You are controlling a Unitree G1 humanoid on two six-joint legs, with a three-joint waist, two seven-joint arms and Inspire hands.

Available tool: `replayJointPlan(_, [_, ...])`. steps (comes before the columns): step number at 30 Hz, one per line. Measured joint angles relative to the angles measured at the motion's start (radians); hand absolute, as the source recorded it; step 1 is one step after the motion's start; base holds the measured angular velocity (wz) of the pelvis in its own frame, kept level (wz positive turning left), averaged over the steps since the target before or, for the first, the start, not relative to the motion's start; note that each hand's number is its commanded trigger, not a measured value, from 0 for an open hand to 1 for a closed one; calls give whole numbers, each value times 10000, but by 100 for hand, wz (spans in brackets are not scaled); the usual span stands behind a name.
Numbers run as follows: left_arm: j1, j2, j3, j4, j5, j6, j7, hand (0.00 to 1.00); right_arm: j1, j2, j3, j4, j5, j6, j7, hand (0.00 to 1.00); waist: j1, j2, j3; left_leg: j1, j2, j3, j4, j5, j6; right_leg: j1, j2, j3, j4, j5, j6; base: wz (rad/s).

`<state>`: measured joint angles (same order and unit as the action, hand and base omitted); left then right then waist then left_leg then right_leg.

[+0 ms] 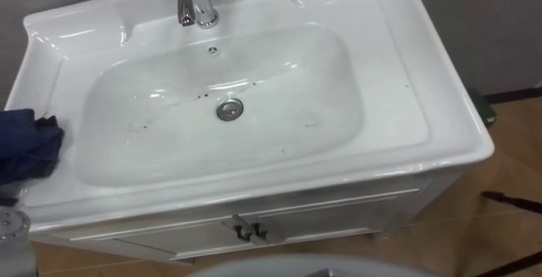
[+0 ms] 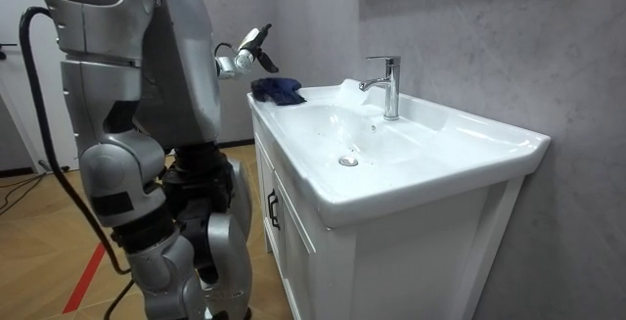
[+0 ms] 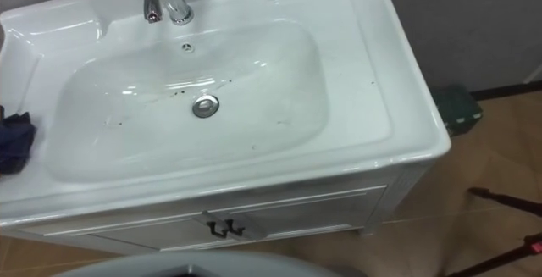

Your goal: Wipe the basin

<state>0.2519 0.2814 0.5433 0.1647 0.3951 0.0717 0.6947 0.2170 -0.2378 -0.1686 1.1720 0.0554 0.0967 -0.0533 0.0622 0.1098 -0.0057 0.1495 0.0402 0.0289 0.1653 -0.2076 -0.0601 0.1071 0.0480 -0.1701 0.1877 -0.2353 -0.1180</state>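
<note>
Basin [image 1: 398,99] speckled with dirt, unwiped; blue cloth [image 1: 25,146] rests on its rim, left hand [image 2: 252,50] above, fingers apart.

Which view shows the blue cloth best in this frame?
The room view: the whole blue cloth lies bunched on the far corner of the basin. The left eye view cuts it off at the picture's left edge; the right eye view catches just a dark scrap there.

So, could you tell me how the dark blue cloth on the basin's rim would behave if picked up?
The dark blue cloth lies crumpled in folds, so it will probably hang limp. It looks light, and should slide easily on the glossy basin.
</note>
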Motion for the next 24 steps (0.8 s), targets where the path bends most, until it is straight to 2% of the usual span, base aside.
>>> replayJointPlan(3, [0,-1,-2,-213,-491,-158,0,0,5,42,100,7,183,-132,0,0,-29,10,36,3,0,13,0,0,0,-9,2,29,1,0,1,0])
replayJointPlan(6, [-1,-3,-3,-646,-555,-310,1,0,12,51,185,40,299,-202,6,0,-43,-72,28,15,-1,20,1,0,0,-6,2,40,12,3,3,0])
replayJointPlan(8, [1,-22,-59,-1353,-641,-385,10,0,1,60,191,53,613,-210,9,0,-50,-103,65,24,0,18,0,0,0,17,3,33,-7,6,6,0])
replayJointPlan(13, [-75,-36,-379,-2172,-685,-602,156,0,12,94,207,97,1018,-322,-55,0,-77,-49,122,119,-4,36,-1,0,0,143,0,38,-31,8,15,-1])
replayJointPlan(18, [-75,-36,-354,-2441,-814,-890,579,0,133,94,287,68,1351,-372,-183,0,-55,-7,107,101,-5,42,8,0,0,154,15,60,-150,9,13,-2])
replayJointPlan(21, [-88,-34,18,-2407,-953,-957,660,0,253,77,254,78,1116,-390,-185,0,-4,7,98,77,-8,36,3,0,0,110,15,85,-61,10,10,-5])
replayJointPlan(24, [-224,98,800,-2214,-1745,-1037,937,0,250,28,265,70,945,-372,-285,0,200,68,46,-12,5,145,2,1,0,-32,34,292,23,10,5,-23])
